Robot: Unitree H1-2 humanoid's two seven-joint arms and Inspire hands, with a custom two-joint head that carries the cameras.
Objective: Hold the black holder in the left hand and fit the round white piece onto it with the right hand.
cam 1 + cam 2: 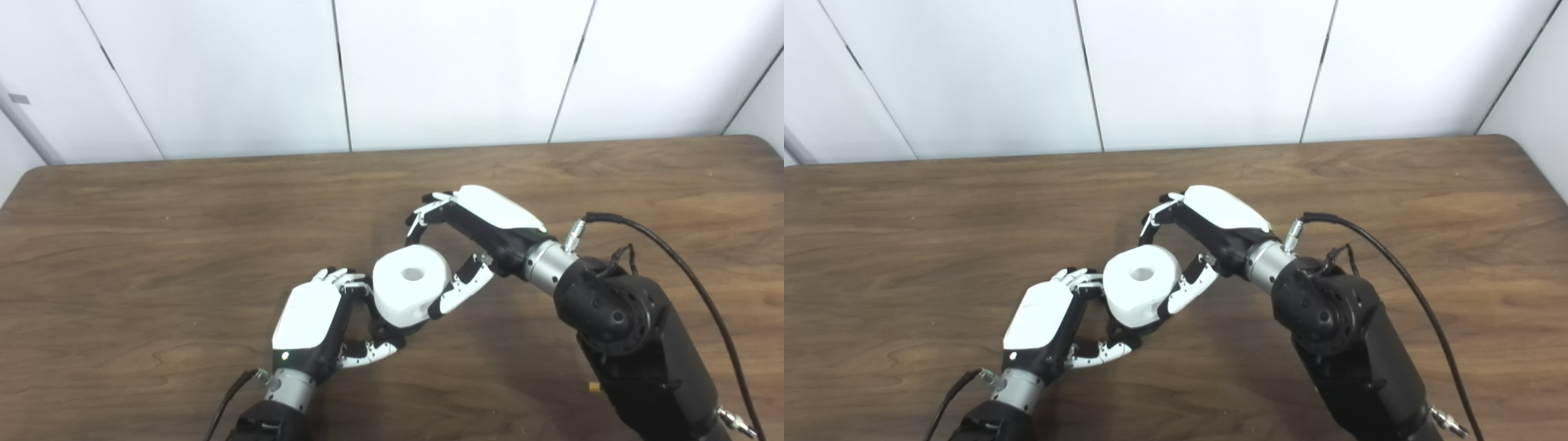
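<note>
The left hand (pixel 312 327) is seen low in the frame, a little left of the middle, with its fingers closed around the black holder (pixel 389 327), of which only a small dark part is visible under the round white piece (pixel 409 285). The white piece sits on top of the holder, its centre hole turned upward, just above and to the right of the left hand. The right hand (pixel 474 236) is reached in from the lower right; its fingers are spread, with the thumb (pixel 459 291) lying against the right side of the white piece and the other fingers (pixel 425 214) curled down against its far side. The piece is clasped by this hand. Around both hands the brown wooden surface (pixel 153 245) lies bare toward its left, far and right edges. White wall panels (pixel 429 67) are seen along the upper frame.
</note>
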